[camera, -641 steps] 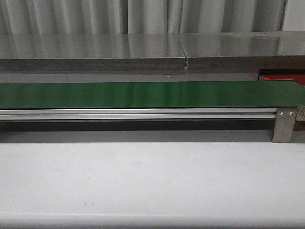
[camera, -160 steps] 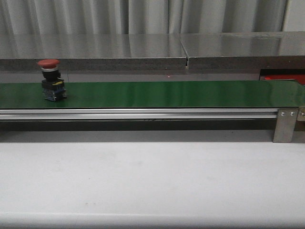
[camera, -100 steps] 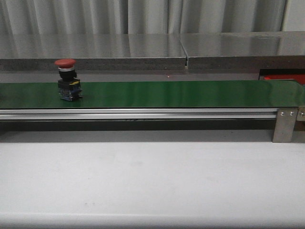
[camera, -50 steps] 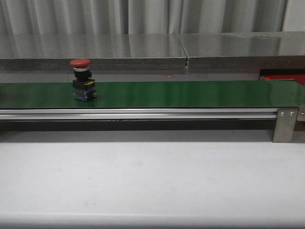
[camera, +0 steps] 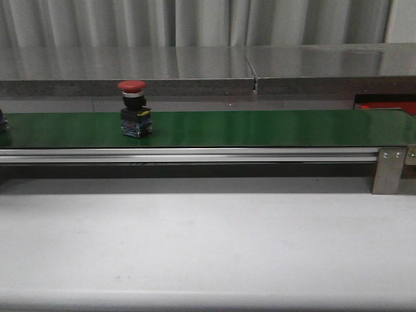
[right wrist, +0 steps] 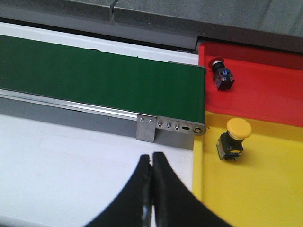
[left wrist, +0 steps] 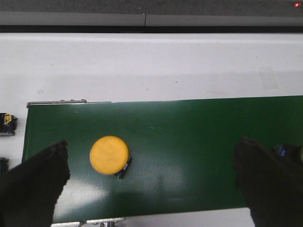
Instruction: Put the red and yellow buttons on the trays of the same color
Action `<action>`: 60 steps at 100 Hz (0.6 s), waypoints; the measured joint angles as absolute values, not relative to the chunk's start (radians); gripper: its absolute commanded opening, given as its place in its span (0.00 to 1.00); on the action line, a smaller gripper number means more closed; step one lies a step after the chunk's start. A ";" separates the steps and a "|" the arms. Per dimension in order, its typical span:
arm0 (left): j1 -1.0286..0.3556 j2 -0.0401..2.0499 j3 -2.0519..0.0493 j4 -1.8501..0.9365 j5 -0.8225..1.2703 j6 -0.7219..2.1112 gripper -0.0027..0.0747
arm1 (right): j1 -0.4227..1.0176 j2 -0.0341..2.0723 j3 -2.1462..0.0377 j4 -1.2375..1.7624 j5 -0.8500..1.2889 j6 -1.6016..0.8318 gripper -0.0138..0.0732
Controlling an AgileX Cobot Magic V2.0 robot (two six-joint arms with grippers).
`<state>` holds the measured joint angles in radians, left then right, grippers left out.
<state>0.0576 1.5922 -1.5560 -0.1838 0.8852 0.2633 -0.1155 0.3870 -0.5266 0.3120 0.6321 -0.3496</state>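
Observation:
A red button [camera: 134,109] stands upright on the green belt [camera: 260,127], left of centre; neither gripper shows in the front view. In the left wrist view a yellow button [left wrist: 109,154] sits on the belt [left wrist: 189,142] between the wide-apart fingers of my open left gripper [left wrist: 151,187], nearer one finger [left wrist: 33,184] and touching neither. My right gripper [right wrist: 152,161] is shut on nothing above the white table, near the belt's end. Beside it, the red tray [right wrist: 265,90] holds a red button [right wrist: 221,73] and the yellow tray [right wrist: 255,189] holds a yellow button [right wrist: 233,136].
A dark part [camera: 2,122] shows at the belt's far left edge in the front view. The belt's metal end bracket [camera: 389,170] stands at the right, with a sliver of the red tray [camera: 385,106] behind it. Small black-and-yellow parts [left wrist: 7,124] lie off the belt's end.
The red button came into view and has ridden the belt steadily to the right. A dark part has just appeared at the belt's left edge.

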 measured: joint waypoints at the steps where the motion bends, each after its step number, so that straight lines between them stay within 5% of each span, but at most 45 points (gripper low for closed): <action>1: 0.058 1.584 -1.547 -0.184 0.882 0.263 0.88 | -0.116 0.387 -0.527 0.312 0.632 -0.350 0.02; 37: 0.053 1.145 -1.017 -0.226 0.675 0.263 0.85 | -0.116 0.387 -0.527 0.312 0.632 -0.350 0.02; 49: 0.053 0.990 -0.856 -0.227 0.638 0.263 0.71 | -0.116 0.387 -0.527 0.312 0.632 -0.350 0.02; 60: 0.053 0.875 -0.750 -0.230 0.629 0.263 0.47 | -0.116 0.387 -0.527 0.312 0.630 -0.350 0.02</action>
